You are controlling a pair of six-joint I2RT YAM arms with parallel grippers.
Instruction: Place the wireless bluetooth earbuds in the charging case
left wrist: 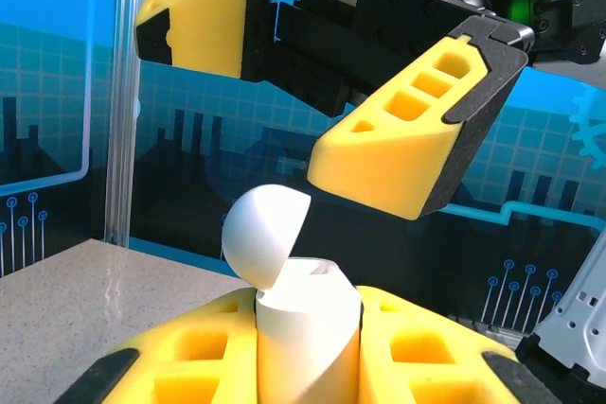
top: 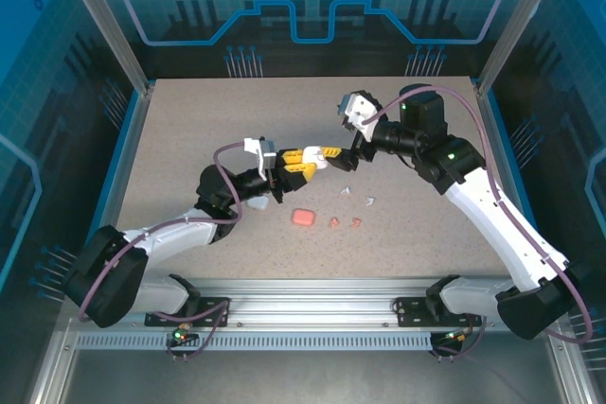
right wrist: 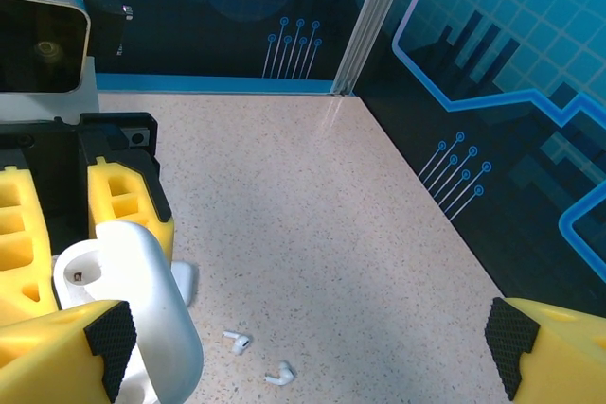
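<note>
Left wrist view: left gripper (left wrist: 309, 366) is clamped on the open charging case (left wrist: 305, 314); right gripper (left wrist: 312, 82) gapes empty above it. Two white earbuds (right wrist: 237, 341) lie on the table (right wrist: 341, 224) near the case, probably light and slick; pinch the stem.

We take the resting case (top: 303, 218) on the counter (top: 189, 130) as our mark: two earbuds (top: 333, 222) just right, two further earbuds (top: 369, 201) right and behind, a second case (top: 258, 203) left, the open case (left wrist: 308, 328) behind, raised in the left gripper's (top: 329, 153) jaws.
</note>
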